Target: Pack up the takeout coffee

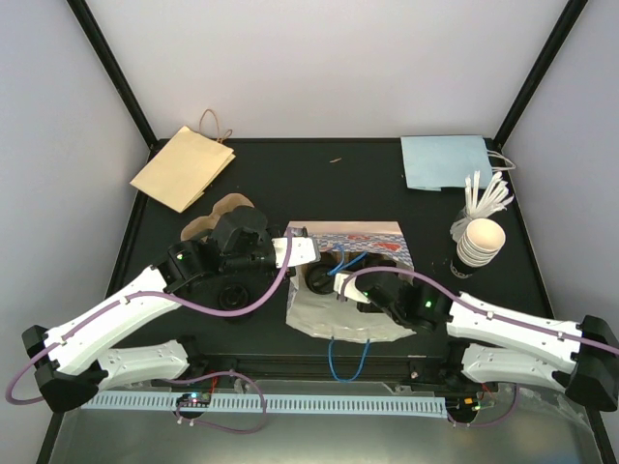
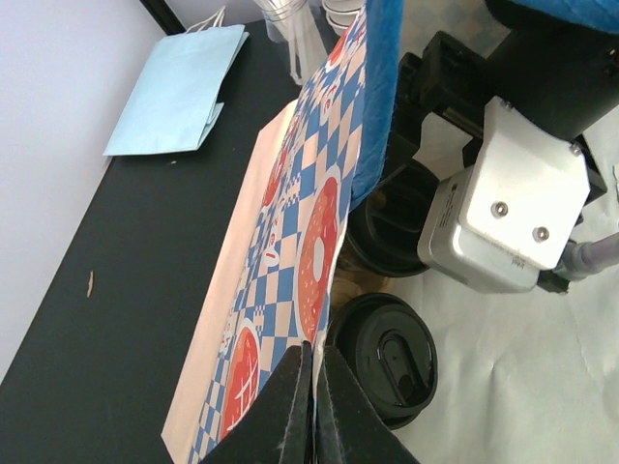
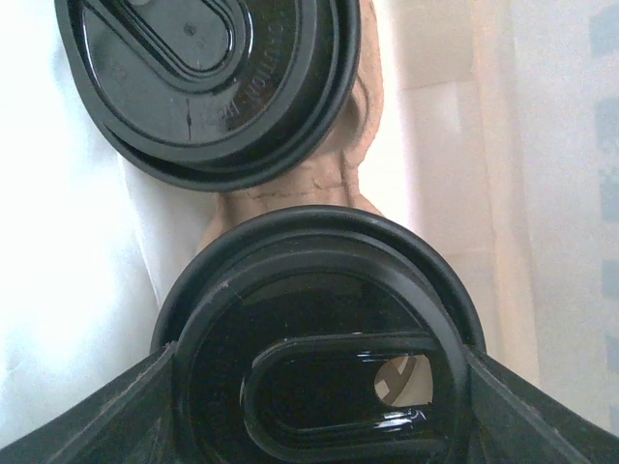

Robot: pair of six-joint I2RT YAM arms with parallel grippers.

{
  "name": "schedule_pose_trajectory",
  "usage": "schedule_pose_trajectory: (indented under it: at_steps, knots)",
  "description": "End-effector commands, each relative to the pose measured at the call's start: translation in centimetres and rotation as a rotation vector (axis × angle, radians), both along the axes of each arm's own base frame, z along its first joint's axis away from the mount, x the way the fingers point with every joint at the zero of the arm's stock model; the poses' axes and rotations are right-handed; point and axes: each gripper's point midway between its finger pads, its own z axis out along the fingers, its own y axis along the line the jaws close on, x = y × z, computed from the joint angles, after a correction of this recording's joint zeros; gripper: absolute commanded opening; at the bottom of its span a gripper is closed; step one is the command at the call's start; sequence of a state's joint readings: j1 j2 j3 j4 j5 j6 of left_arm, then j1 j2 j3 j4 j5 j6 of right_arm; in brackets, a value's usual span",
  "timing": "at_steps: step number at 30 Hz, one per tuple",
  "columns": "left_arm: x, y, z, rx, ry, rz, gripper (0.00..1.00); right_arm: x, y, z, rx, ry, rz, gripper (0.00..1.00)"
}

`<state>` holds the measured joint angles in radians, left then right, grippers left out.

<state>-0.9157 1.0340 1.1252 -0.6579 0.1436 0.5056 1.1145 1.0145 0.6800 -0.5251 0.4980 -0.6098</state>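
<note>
A flat brown bag (image 1: 184, 166) lay at the far left of the table (image 1: 319, 184). Just nearer than it, a pulp tray (image 1: 224, 207) showed partly from under the left arm. The left gripper (image 2: 315, 360) had its fingers pressed together on the edge of the patterned bag (image 2: 290, 222), pinching that checked wall and holding it tilted up off the white lining (image 2: 522, 387).

The patterned bag lay on its side at mid-table, and its blue handle (image 1: 348, 360) trailed toward the near edge. Inside its mouth, over the lining, two black-lidded cups sat side by side in a carrier (image 3: 309, 188). The left cup (image 2: 387, 360) stood free, just beside the pinched wall.

The right gripper (image 3: 321, 353) reached into the bag with its fingers spread wide. One finger lay against each side of the lid of the right cup (image 3: 319, 309), gripping it at the rim. The two lids were close together but did not touch, and a strip of carrier showed between them.

At the far right lay a flat blue bag (image 1: 445, 161). Nearer than that stood white stirrers (image 1: 486, 196) and, just beside them, a cup stack (image 1: 480, 242), well apart from the patterned bag
</note>
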Motion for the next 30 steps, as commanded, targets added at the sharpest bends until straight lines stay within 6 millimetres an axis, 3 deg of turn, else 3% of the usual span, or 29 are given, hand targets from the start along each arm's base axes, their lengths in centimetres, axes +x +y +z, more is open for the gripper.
schedule_pose_trajectory:
  at_steps: [1,9,16,24,30]
  knots:
    - [0.3,0.3,0.9,0.003,-0.042,0.014,0.01,0.1,-1.2,1.5,0.036,-0.010,-0.062,0.67]
    - [0.7,0.9,0.8,0.027,-0.058,0.049,0.02,-0.3,-2.6,2.8,0.066,-0.021,-0.091,0.68]
    - [0.9,1.3,0.9,0.031,-0.073,0.070,0.01,-0.6,-3.7,2.7,0.053,-0.017,-0.112,0.68]
    - [1.6,1.8,1.2,0.041,-0.097,0.113,0.02,-0.8,-3.2,3.4,0.105,-0.012,-0.106,0.68]
    - [1.5,1.7,1.6,0.031,-0.097,0.108,0.01,-0.7,-1.8,4.1,0.171,0.002,-0.092,0.68]
